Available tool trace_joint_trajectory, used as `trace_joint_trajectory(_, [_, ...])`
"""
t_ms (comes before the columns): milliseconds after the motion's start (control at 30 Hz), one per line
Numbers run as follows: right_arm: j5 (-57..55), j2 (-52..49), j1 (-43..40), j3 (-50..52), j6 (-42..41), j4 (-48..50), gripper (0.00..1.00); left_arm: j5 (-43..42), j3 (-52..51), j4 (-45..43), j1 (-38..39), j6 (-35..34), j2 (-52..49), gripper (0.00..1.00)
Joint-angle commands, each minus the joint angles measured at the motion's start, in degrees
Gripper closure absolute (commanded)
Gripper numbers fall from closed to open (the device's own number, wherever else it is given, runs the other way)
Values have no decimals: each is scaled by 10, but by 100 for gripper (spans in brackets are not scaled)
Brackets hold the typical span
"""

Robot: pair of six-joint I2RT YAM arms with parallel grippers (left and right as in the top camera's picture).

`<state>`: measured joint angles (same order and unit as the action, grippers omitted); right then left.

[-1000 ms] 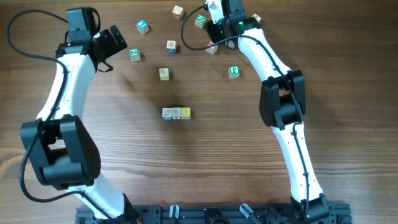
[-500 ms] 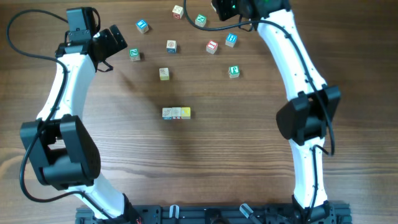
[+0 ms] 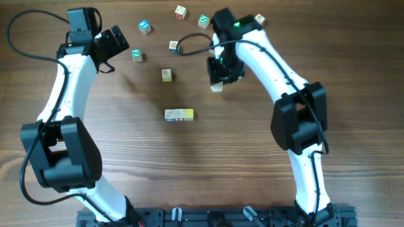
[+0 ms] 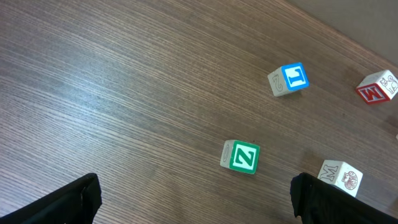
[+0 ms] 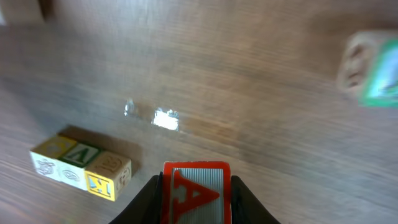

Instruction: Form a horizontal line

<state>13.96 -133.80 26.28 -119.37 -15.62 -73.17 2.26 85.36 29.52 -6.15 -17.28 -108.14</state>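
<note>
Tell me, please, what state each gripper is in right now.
Left gripper: open, holding nothing.
Right gripper: closed on the red A cube.

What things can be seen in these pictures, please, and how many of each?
row of cubes: one row of three, whitish and yellow, touching, mid-table.
red A cube: one, red-marked, gripped in the right hand.
loose cubes: seven visible, with blue, green, red or whitish faces, scattered on the far side; more may be hidden under the arm.
table: one, brown wood.
left hand: one, black, open and empty, far left.
right hand: one, black, shut on the red A cube, beyond the row to its right.
</note>
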Motion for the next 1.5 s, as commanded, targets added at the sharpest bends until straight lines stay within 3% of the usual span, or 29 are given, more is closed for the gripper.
trace_joint_trajectory(0, [7, -1, 23, 37, -11, 21, 76, -1, 2, -2, 1, 3, 1, 0])
trace_joint_trajectory(467, [-23, -1, 57, 46, -56, 52, 70, -1, 2, -2, 1, 3, 1, 0])
trace_joint_trajectory(600, [-23, -1, 57, 46, -56, 38, 57, -1, 2, -2, 1, 3, 1, 0])
trace_joint_trajectory(767, [-24, -1, 57, 47, -56, 35, 47, -1, 2, -2, 1, 3, 1, 0])
trace_joint_trajectory(900, [-69, -1, 57, 47, -61, 55, 47, -1, 2, -2, 1, 3, 1, 0])
trace_joint_trajectory(1067, [-20, -1, 58, 46, -67, 78, 48, -1, 2, -2, 1, 3, 1, 0])
trace_joint_trajectory(1167, [-12, -1, 71, 47, -111, 95, 48, -1, 2, -2, 1, 3, 1, 0])
trace_joint_trajectory(1333, [-105, -3, 112, 47, -165, 98, 28, -1, 2, -2, 1, 3, 1, 0])
trace_joint_trajectory(1400, [-105, -3, 120, 47, -176, 118, 0, -1, 2, -2, 1, 3, 1, 0])
trace_joint_trajectory(1467, [-101, -3, 122, 47, -207, 127, 0, -1, 2, -2, 1, 3, 1, 0])
